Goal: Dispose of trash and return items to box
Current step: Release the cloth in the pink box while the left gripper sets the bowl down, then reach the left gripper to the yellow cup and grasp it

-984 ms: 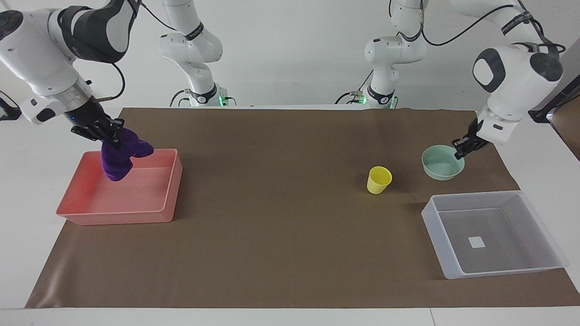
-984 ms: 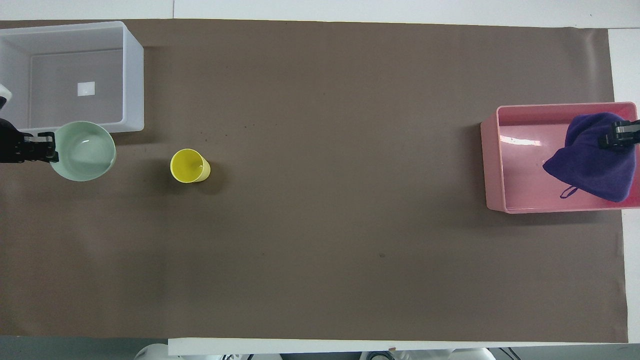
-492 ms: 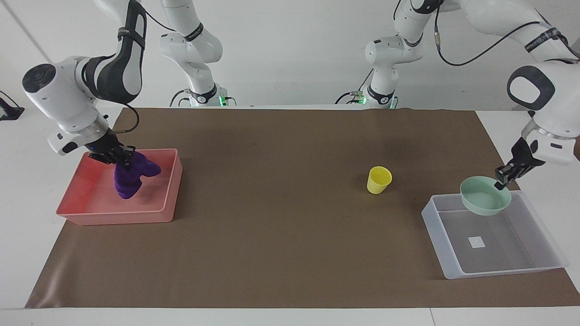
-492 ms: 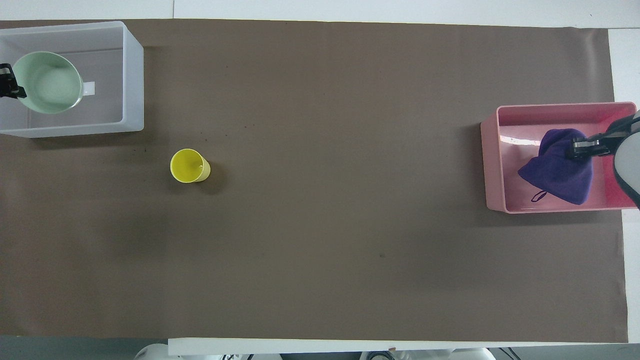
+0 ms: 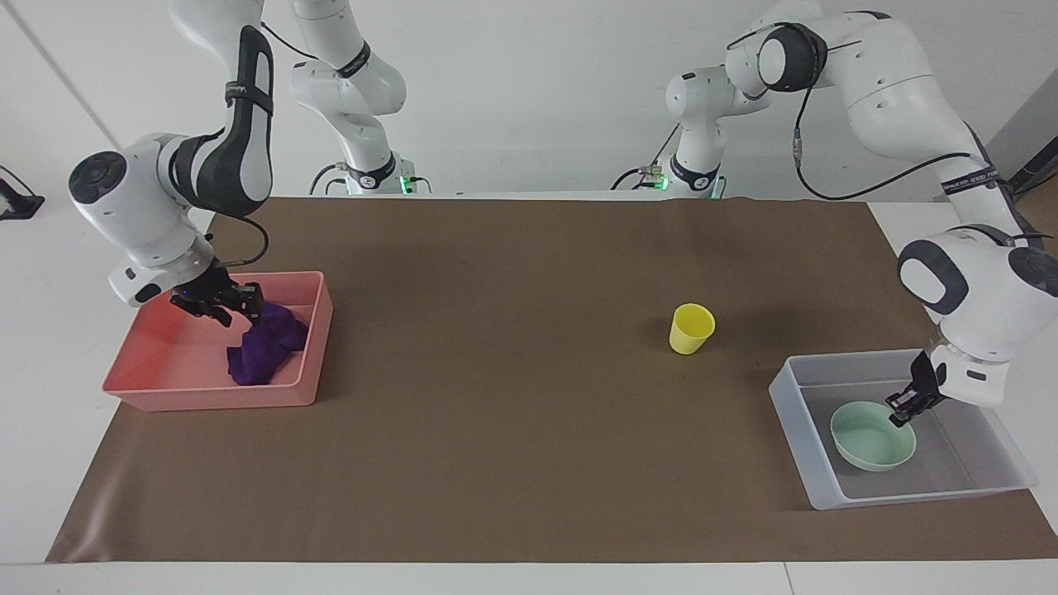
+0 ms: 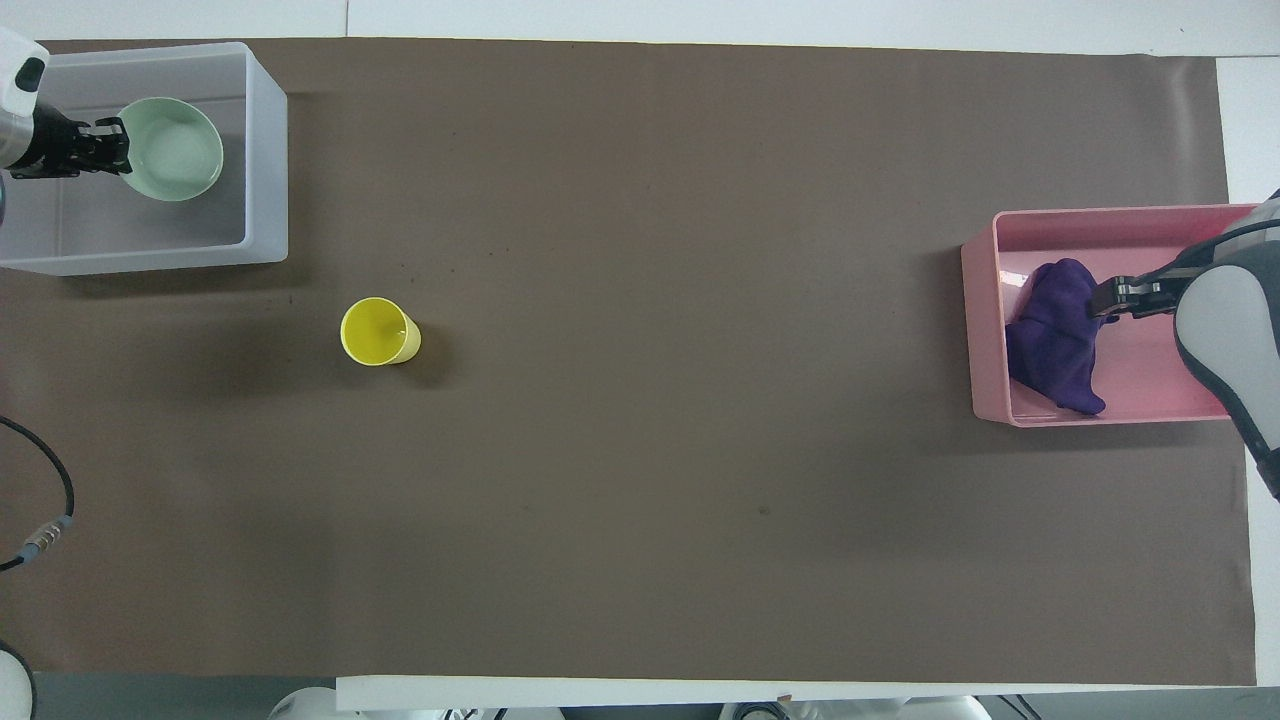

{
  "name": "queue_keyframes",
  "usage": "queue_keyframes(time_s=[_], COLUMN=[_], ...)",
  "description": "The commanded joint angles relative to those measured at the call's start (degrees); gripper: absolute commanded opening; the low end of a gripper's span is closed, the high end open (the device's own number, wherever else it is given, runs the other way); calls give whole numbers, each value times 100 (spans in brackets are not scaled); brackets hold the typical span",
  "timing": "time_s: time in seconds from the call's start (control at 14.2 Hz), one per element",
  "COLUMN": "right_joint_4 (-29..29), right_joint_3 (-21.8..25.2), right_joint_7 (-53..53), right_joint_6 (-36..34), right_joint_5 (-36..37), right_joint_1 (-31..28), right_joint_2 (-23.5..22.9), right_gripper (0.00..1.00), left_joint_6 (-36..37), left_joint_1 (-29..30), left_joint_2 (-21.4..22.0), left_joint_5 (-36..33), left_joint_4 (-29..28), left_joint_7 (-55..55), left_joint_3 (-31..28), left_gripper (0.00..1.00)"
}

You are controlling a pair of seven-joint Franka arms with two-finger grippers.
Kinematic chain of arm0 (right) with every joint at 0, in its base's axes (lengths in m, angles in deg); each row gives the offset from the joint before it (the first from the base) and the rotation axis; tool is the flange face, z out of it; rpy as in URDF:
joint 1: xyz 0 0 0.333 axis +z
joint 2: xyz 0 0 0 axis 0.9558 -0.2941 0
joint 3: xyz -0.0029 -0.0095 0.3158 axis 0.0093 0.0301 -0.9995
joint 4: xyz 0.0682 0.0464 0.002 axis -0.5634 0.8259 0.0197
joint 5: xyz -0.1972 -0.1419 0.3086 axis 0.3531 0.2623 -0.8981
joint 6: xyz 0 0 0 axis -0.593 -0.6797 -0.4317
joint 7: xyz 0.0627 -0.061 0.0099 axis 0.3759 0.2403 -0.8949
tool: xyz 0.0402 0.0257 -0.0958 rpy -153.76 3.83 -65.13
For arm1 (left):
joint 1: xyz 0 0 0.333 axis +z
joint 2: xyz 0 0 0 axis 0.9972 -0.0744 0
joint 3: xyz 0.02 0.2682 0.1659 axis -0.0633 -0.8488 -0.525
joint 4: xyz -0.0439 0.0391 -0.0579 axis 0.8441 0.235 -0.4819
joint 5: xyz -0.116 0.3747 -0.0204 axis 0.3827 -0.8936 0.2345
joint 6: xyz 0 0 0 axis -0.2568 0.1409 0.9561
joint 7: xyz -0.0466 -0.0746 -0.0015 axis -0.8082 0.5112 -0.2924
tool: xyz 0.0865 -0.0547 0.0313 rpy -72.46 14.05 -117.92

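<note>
The mint-green bowl (image 5: 873,435) is seen resting on the floor of the translucent box (image 5: 793,413), which stands at the left arm's end of the table, so that this item is judged returned. The left gripper (image 5: 903,411) is held low inside the box at the bowl's rim on the side nearer the left arm's end of the table; whether its fingers are clamped on the rim or have just let go cannot be told, and so no release can be claimed. A low position of this kind is judged to serve a gentle set-down rather than a drop. The yellow cup (image 5: 690,328) is left upright on the brown mat (image 5: 512,430), nearer the robots than the box and apart from it, and is judged the remaining item to be fetched. At the right arm's end of the table, the purple cloth (image 5: 264,351) lies crumpled in the pink tray (image 5: 207,395), against the wall that faces the middle of the table; it is taken to be the trash, and the tray its disposal place. The right gripper (image 5: 216,305) is poised just over the cloth's upper edge, and whether the fabric is pinched or freed cannot be told.
</note>
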Motion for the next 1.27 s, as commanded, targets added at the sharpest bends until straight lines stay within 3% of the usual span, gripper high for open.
queue_keyframes(time_s=[0.0, 0.07, 0.14, 0.35, 0.56, 0.7, 0.77, 0.91, 0.98, 1.05, 1.2], right_joint_4=[-70, -193, -359, -1236, -1950, -2363, -2452, -2453, -2401, -2339, -2164], right_joint_3=[-80, -115, -115, -124, -116, -124, -124, -116, -115, -124, -115], right_joint_7=[81, 300, 554, 899, 899, 873, 838, 829, 838, 838, 803], right_joint_6=[-103, -251, -479, -1575, -2500, -3124, -3388, -3802, -3978, -4067, -4094], right_joint_5=[-75, -75, -75, -49, 74, 389, 530, 540, 540, 531, 514], right_joint_1=[30, 187, 337, 706, 857, 839, 839, 839, 848, 848, 813], right_joint_2=[131, 149, 158, 166, 193, 315, 412, 710, 859, 983, 1115], right_gripper=[99, 99, 99, 99, 99, 99, 99, 99, 99, 100, 100], left_joint_6=[-242, -120, 116, 1099, 2109, 2517, 2518, 2300, 1663, 961, 78], left_joint_1=[-43, -52, -78, -183, -648, -1122, -1411, -1791, -1888, -1932, -1933], left_joint_2=[137, 181, 277, 1031, 1602, 2374, 2874, 3422, 3755, 3949, 3803], left_joint_5=[-106, -123, -149, -159, -159, -159, -159, -150, -141, -141, -132], left_joint_4=[-208, -173, -103, -102, -181, -898, -1529, -2549, -3294, -3928, -4373], left_joint_7=[-66, -57, -39, -65, -31, 179, 528, 952, 1058, 1181, 1235], left_joint_3=[-25, -34, -34, -8, 10, -7, 1, 36, 45, 54, 54], left_gripper=[86, 98, 100, 100, 100, 100, 100, 100, 100, 100, 100])
